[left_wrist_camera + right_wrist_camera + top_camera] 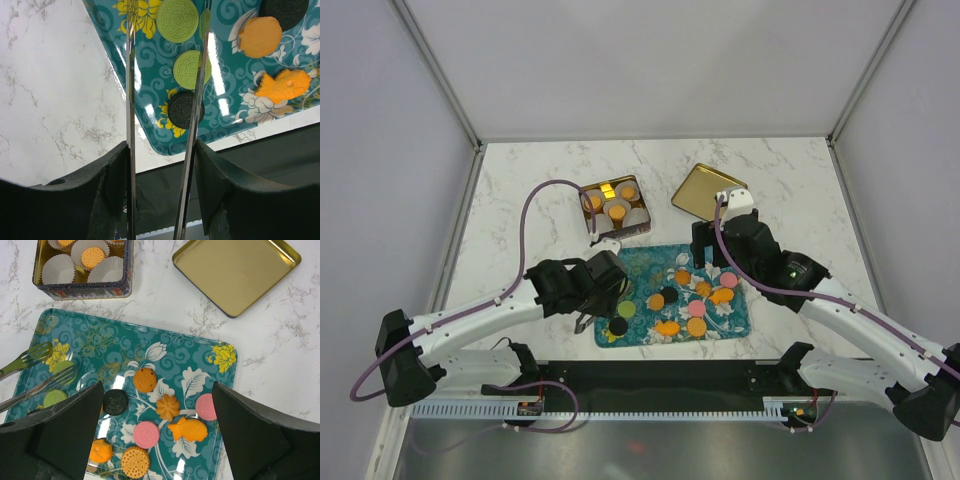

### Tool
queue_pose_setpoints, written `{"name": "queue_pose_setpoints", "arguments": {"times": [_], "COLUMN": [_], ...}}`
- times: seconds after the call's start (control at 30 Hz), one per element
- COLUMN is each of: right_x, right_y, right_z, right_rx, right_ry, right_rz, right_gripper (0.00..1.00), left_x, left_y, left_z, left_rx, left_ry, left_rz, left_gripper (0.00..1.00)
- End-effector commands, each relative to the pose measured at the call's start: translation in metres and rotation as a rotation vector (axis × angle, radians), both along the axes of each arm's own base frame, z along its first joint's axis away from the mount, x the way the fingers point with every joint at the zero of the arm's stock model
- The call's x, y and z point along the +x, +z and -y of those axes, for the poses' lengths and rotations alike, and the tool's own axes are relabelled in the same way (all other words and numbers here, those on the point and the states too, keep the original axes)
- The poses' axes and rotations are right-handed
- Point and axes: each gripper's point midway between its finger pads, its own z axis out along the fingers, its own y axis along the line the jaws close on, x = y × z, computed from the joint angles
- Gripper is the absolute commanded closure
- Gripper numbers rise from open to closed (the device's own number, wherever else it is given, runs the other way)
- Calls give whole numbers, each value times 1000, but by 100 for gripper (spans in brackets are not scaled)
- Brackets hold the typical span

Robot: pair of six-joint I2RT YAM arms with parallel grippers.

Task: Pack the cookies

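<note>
Cookies lie scattered on a teal flowered tray (pixel 645 262): orange ones (pixel 696 326), pink ones (pixel 728 279), green ones (pixel 626 310) and black ones (pixel 618 326). My left gripper (pixel 605 285) (pixel 162 150) holds metal tongs (pixel 131 100), whose forked tips (pixel 30 357) hover over the tray's left part, near two green cookies (pixel 189 69) and a black one (pixel 184 109). Above the tray's right part my right gripper (pixel 708 258) (pixel 155 390) stands wide open and empty, over orange (pixel 144 379) and pink (pixel 146 434) cookies.
A square tin (pixel 586 215) (pixel 80 289) behind the tray holds white paper cups, some with orange cookies (pixel 92 257) in them. Its gold lid (pixel 705 190) (pixel 235 270) lies upside down at the back right. Grey walls close in the marble table.
</note>
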Motion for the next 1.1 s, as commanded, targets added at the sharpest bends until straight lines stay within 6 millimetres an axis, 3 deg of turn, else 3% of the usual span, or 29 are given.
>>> {"name": "queue_pose_setpoints", "arguments": {"times": [0.0, 0.7, 1.07], "right_x": [4, 3, 2], "right_y": [9, 5, 9], "right_z": [-4, -4, -2], "right_rx": [32, 32, 41], "right_ry": [2, -3, -5], "right_rz": [22, 22, 32], "right_gripper": [2, 2, 2], "left_x": [2, -8, -1], "left_y": [-1, -12, 1], "left_z": [2, 6, 9], "left_rx": [-4, 19, 9], "left_ry": [34, -15, -16], "left_rz": [13, -32, 13], "left_gripper": [40, 43, 53]}}
